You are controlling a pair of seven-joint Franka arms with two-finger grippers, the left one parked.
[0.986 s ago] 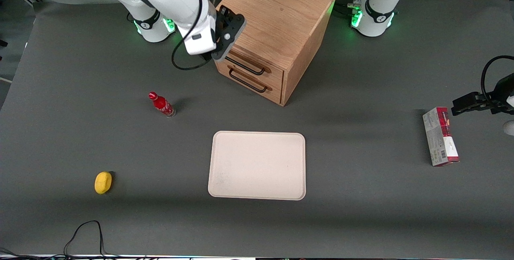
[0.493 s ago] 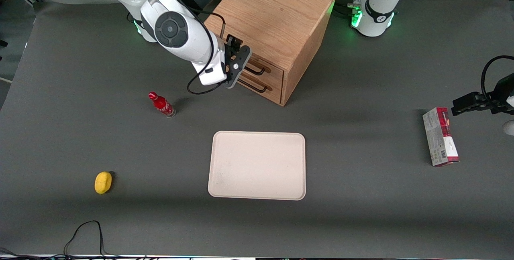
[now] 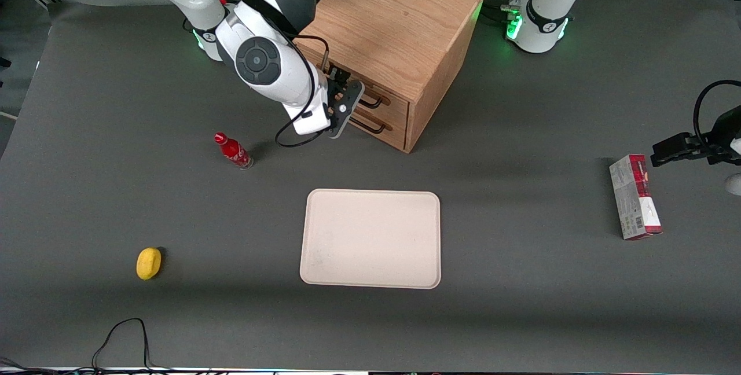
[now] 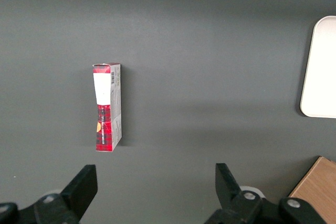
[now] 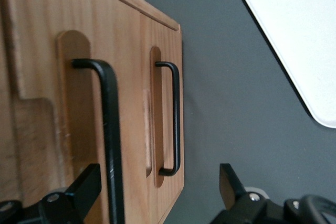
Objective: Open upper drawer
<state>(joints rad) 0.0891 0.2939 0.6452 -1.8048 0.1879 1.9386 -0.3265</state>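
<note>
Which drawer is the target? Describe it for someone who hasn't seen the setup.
Find the light oak cabinet on the grey table. Its front has two stacked drawers with thin dark bar handles; the open black two-finger gripper is at that front. The target is the upper drawer, directly under the cabinet's top, not the lower drawer.

No lettering, label or number anywhere in these views can be read.

The right arm has swung down from the cabinet's top edge, bringing the hand (image 3: 343,110) to the drawer fronts, fingers spread, at the upper drawer (image 3: 370,99) handle's end.
</note>
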